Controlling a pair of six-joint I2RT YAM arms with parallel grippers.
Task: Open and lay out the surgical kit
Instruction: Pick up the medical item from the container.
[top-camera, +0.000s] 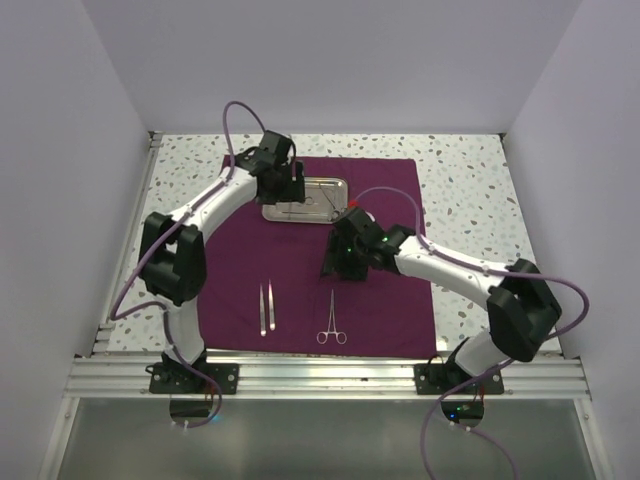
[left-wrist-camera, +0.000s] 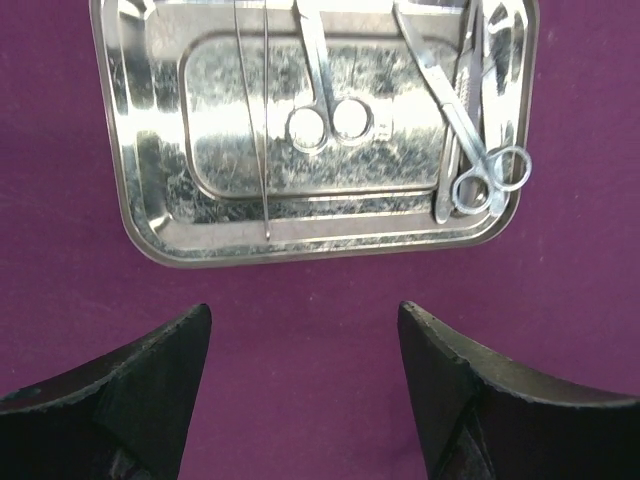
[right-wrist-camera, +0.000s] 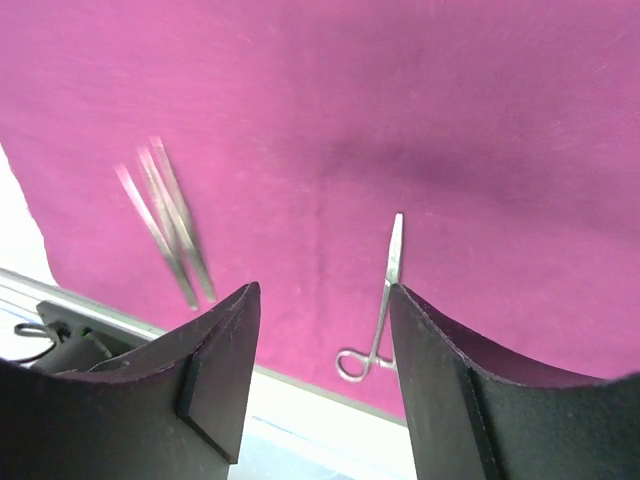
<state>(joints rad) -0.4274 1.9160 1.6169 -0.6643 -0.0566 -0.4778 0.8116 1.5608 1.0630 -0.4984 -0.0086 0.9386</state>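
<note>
The dark purple cloth (top-camera: 310, 265) lies spread flat on the table. The steel tray (top-camera: 338, 185) sits at its far middle. My left gripper (top-camera: 281, 190) hangs open and empty over the tray's left part. In the left wrist view (left-wrist-camera: 305, 340) the tray (left-wrist-camera: 150, 200) holds ring-handled forceps (left-wrist-camera: 318, 110), scissors (left-wrist-camera: 470, 140) and thin tweezers (left-wrist-camera: 255, 110). My right gripper (top-camera: 338, 265) is open and empty above mid-cloth. Tweezers (top-camera: 266, 308) and forceps (top-camera: 332, 320) lie on the near cloth. The right wrist view (right-wrist-camera: 325, 300) shows those forceps (right-wrist-camera: 385, 290), tweezers (right-wrist-camera: 165, 225) and the cloth (right-wrist-camera: 400, 120).
The speckled tabletop (top-camera: 470, 180) shows around the cloth. White walls close in the left, right and back. An aluminium rail (top-camera: 330, 375) with both arm bases runs along the near edge.
</note>
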